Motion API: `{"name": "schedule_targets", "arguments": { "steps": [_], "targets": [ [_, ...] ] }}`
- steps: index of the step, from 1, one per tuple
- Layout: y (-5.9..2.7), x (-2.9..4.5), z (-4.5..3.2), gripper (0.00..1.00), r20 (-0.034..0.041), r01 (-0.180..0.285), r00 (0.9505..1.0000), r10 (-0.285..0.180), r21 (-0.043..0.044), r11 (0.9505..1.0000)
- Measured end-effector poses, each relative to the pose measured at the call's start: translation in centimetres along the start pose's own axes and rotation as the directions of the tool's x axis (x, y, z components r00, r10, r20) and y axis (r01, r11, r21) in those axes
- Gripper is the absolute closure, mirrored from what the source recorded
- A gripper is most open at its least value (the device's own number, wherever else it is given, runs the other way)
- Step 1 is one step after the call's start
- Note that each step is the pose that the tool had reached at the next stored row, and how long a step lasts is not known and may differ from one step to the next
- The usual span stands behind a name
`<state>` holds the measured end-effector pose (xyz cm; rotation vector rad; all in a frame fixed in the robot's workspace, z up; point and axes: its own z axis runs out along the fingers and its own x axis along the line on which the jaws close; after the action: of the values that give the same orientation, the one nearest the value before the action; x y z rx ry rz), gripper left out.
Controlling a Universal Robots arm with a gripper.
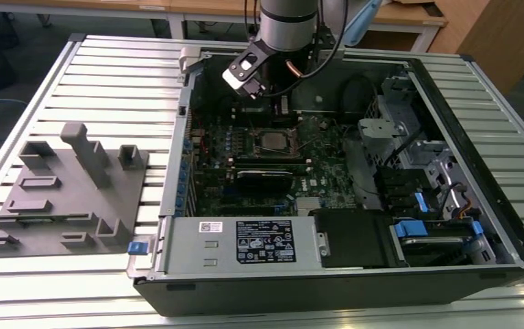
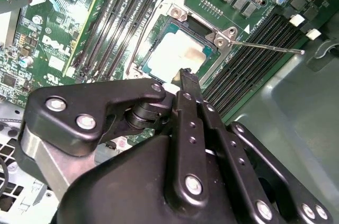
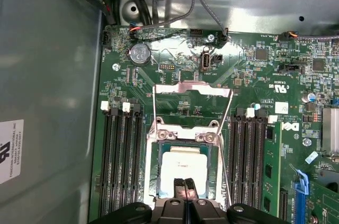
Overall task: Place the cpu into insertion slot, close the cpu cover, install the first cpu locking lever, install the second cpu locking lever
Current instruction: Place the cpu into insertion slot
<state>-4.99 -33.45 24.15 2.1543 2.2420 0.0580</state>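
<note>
The cpu (image 3: 183, 164) (image 2: 174, 54) lies flat in the insertion slot (image 3: 154, 181) (image 1: 271, 139) on the green motherboard, its pale metal top showing. The cpu cover (image 3: 192, 89) stands flipped open on the socket's side away from my fingers. Two thin wire locking levers (image 3: 228, 128) (image 2: 270, 47) stick out unlatched beside the socket. My gripper (image 3: 185, 186) (image 2: 185, 78) (image 1: 253, 90) hangs just above the cpu's near edge. Its two black fingers are shut together with nothing between them.
Black memory slots (image 3: 122, 160) (image 3: 254, 155) flank the socket on both sides. The case's metal wall (image 3: 47, 75) and loose cables (image 3: 175, 1) are close by. A grey fixture block (image 1: 61, 192) sits at the exterior view's left, and drive bays (image 1: 426, 205) sit at its right.
</note>
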Motion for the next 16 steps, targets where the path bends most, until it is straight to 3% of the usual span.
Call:
{"name": "schedule_targets", "arguments": {
  "steps": [10, 16],
  "targets": [
    [0.12, 0.00, -0.36, 0.90, 0.0000, -0.003, 1.0000, 0.003, -0.0001, 1.0000],
    [1.08, -0.05, -0.33, 0.90, 0.0005, -0.008, 1.0000, 0.008, 0.0000, 1.0000]
  ]
}}
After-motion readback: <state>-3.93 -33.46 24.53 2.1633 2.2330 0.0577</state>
